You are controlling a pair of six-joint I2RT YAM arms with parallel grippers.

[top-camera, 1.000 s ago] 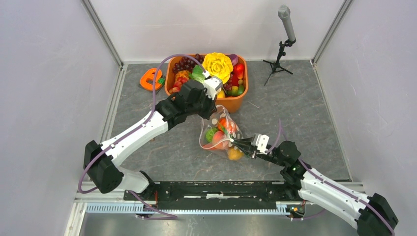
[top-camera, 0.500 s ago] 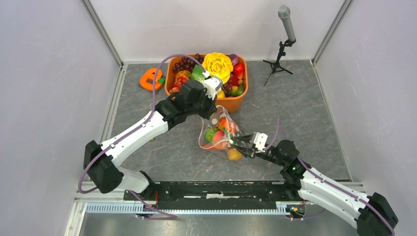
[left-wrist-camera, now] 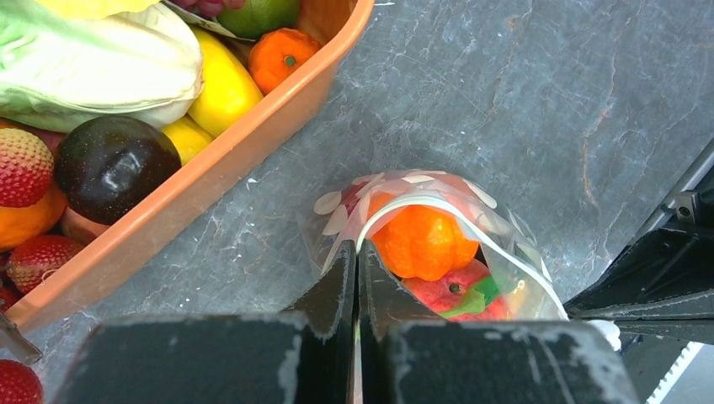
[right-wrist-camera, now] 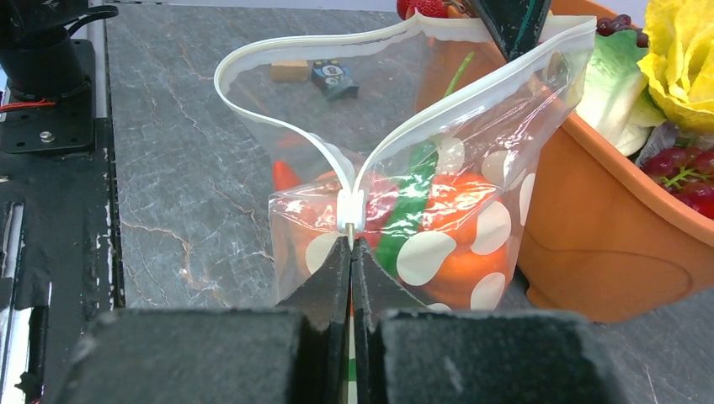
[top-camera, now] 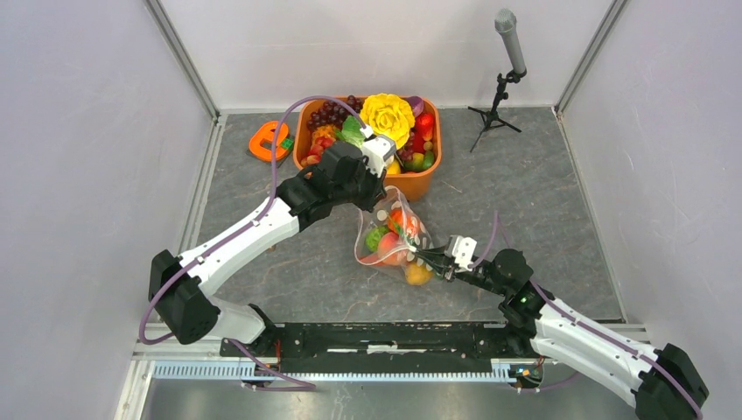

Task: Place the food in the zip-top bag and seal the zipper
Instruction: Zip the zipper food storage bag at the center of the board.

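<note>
The left claw [left-wrist-camera: 355, 249] and right claw [right-wrist-camera: 350, 244] each pinch the zipper [right-wrist-camera: 278, 126] of the dotted bag [right-wrist-camera: 438, 223], food [left-wrist-camera: 421, 240] inside.

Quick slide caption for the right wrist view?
Right gripper shut on the zipper of the zip-top bag, mouth gaping open, food inside, orange tub beside it.

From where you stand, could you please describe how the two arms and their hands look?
Left arm and right arm: white links, black joints, a purple cable along each. Left hand and right hand: two black, scuffed, wedge-shaped fingers each.
</note>
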